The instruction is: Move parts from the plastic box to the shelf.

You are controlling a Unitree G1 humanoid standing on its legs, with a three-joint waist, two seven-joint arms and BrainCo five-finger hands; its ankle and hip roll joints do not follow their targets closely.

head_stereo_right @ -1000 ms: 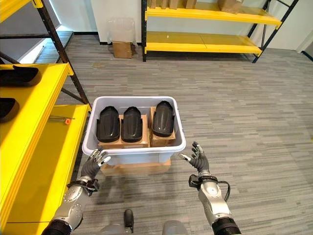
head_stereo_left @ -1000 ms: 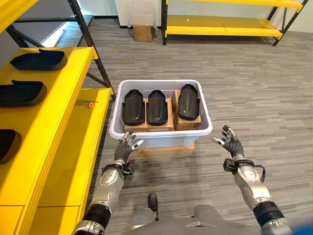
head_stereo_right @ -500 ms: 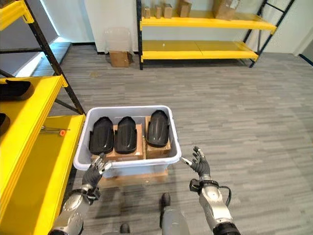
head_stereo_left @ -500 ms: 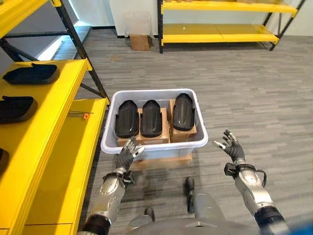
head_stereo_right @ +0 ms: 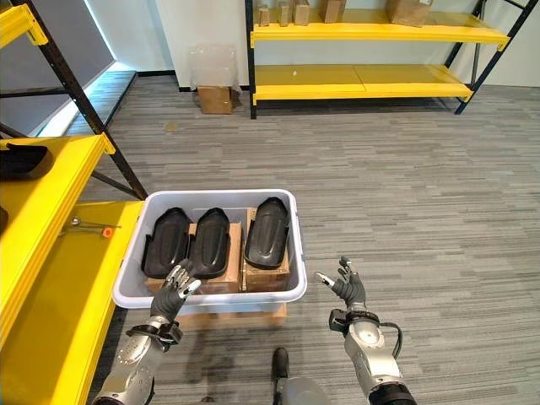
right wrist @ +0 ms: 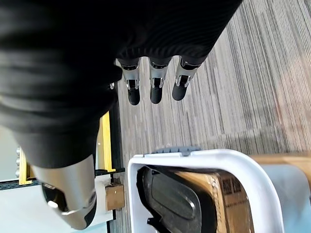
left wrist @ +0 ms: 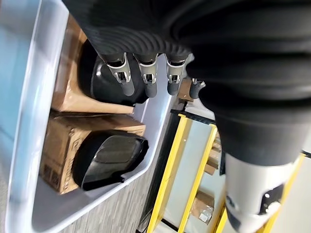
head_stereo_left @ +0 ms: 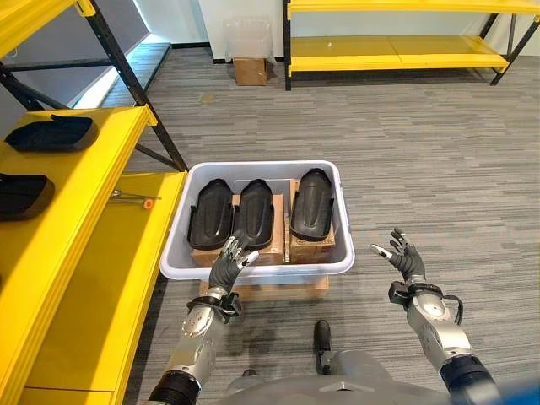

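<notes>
A white plastic box [head_stereo_left: 337, 211] stands on the floor in front of me on a cardboard base. Three black moulded parts lie side by side in it on cardboard boxes: left part [head_stereo_left: 210, 214], middle part [head_stereo_left: 254, 213], right part [head_stereo_left: 312, 204]. My left hand [head_stereo_left: 228, 263] hovers open at the box's near left rim, holding nothing. My right hand [head_stereo_left: 403, 259] is open over the floor to the right of the box. More black parts [head_stereo_left: 49, 133] lie on the yellow shelf [head_stereo_left: 84, 245] at the left.
The yellow shelf's black upright [head_stereo_left: 135, 84] slants past the box's far left corner. A small orange-tipped tool [head_stereo_left: 135, 200] lies on the lower shelf board. Another yellow rack [head_stereo_right: 363, 80] and a cardboard box [head_stereo_left: 250, 70] stand at the far wall. Grey carpet spreads to the right.
The whole picture has shifted, so the camera has moved. My left hand now reaches over the box's near rim; the right hand stays spread beside the box.
</notes>
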